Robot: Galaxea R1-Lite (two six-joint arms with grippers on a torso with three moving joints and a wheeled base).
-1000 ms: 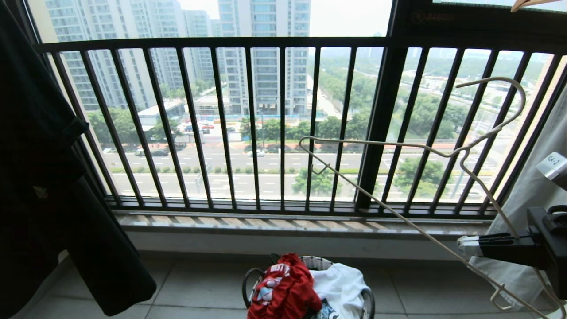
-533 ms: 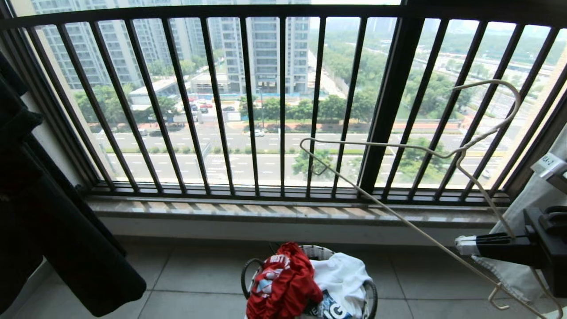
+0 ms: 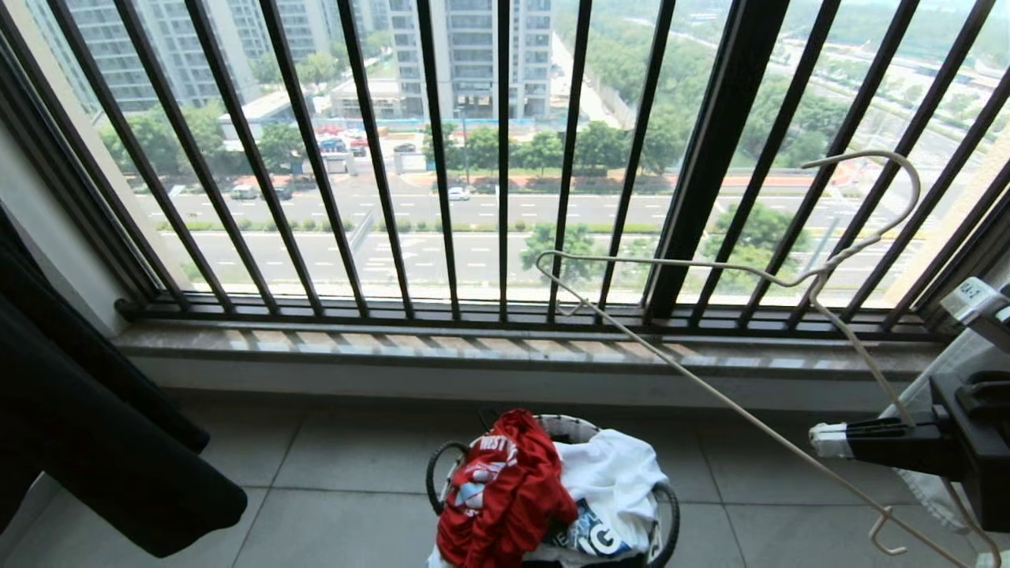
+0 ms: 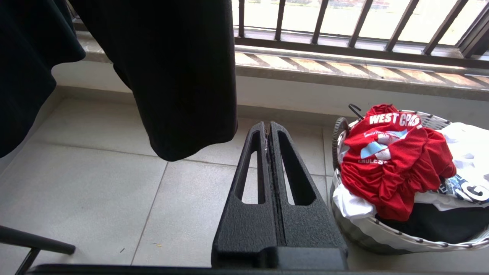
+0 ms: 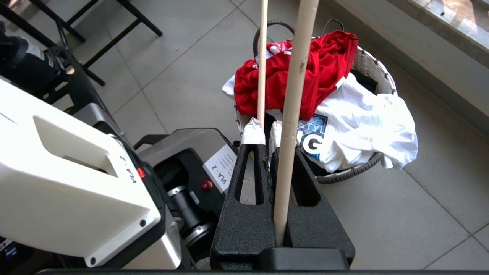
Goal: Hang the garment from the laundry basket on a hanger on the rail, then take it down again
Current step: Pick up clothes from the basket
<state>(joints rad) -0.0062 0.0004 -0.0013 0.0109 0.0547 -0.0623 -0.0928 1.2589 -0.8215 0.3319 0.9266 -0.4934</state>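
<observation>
The pale grey tiled floor [image 3: 331,497] carried the round laundry basket [image 3: 667,505], which stood near the low wall under the window railing [image 3: 505,158].

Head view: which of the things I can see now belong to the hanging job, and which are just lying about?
Belongs to the job:
- red T-shirt, heaped on top in the laundry basket
- wire hanger, gripped by the right gripper

Just about:
- white printed garment in the basket
- black hanging garment
- window railing
- pale garment behind the right arm
</observation>
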